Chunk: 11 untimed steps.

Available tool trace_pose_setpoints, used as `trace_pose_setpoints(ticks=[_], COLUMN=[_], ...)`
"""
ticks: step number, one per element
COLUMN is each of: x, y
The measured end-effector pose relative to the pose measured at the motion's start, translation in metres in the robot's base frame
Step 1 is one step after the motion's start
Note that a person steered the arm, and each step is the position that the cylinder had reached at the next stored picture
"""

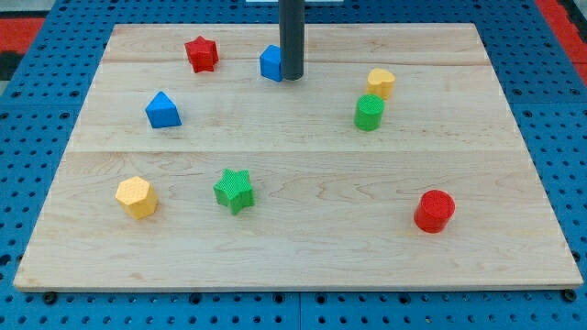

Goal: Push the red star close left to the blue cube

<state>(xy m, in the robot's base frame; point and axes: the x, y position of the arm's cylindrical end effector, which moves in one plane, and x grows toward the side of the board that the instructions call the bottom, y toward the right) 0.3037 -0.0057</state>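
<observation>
Red star (201, 53): sits near the view's top left on the desk (303, 247), well apart from the blue cube (271, 62), bare wood between them. It lies to the cube's left already, only not close.

Blue cube: near the view's top centre, partly hidden behind your rod. My tip (291, 77) rests just beside the cube's right edge, looks to be touching or nearly so (cannot tell which from this angle).

Jaws: none on this rig, so there is no open or closed to report; you have only the rod.

Progress, as a judgement: the push has not begun. The tip stands on the wrong side, the cube between it and the star. You would need to bring it round to the star's left and drive rightward. Watch the cube: any nudge from where the tip now stands would shove it.

Round about: blue triangular block (162, 110) lower left; yellow hexagonal block (137, 196); green star (234, 190); yellow heart-shaped block touching green cylinder (369, 112); red cylinder (434, 210) lower right.
</observation>
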Motion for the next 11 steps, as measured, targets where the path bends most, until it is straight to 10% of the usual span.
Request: trace_pose_setpoints(ticks=[2,7,9,11], x=[0.047,-0.043,-0.072,-0.015], y=[-0.053,-0.19,-0.056,-0.134])
